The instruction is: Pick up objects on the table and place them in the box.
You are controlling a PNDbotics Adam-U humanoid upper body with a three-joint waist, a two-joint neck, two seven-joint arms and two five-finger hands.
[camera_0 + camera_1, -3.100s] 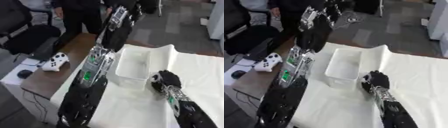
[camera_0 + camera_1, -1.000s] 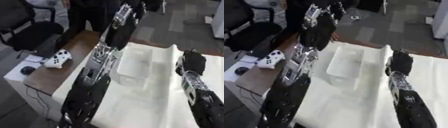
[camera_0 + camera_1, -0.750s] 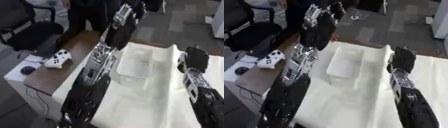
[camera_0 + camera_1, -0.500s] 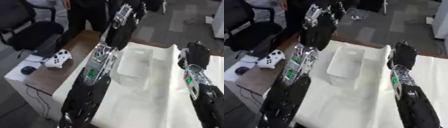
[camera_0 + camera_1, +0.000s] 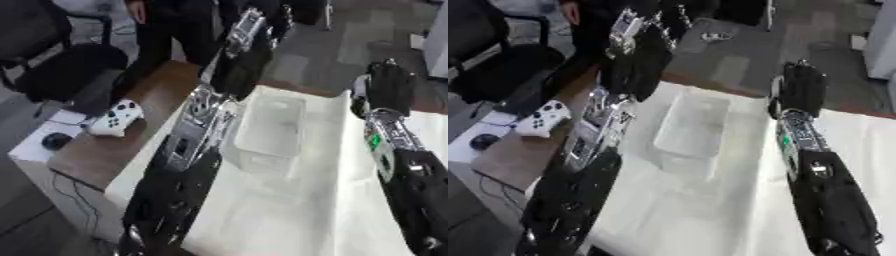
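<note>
My left hand (image 5: 249,35) is raised at 12 o'clock past the far edge of the worktop (image 5: 289,210), fingers look straight, holding nothing. My right hand (image 5: 391,85) is up at 2 o'clock, fingers curled, empty. Clear box (image 5: 267,127) sits centre on the white cloth, between both arms. White game controller (image 5: 115,117) on the brown desk and a dark mouse (image 5: 55,141) on the white surface beside it lie at 9 o'clock. Black chair (image 5: 66,65) at 10 o'clock. No readable writing.
</note>
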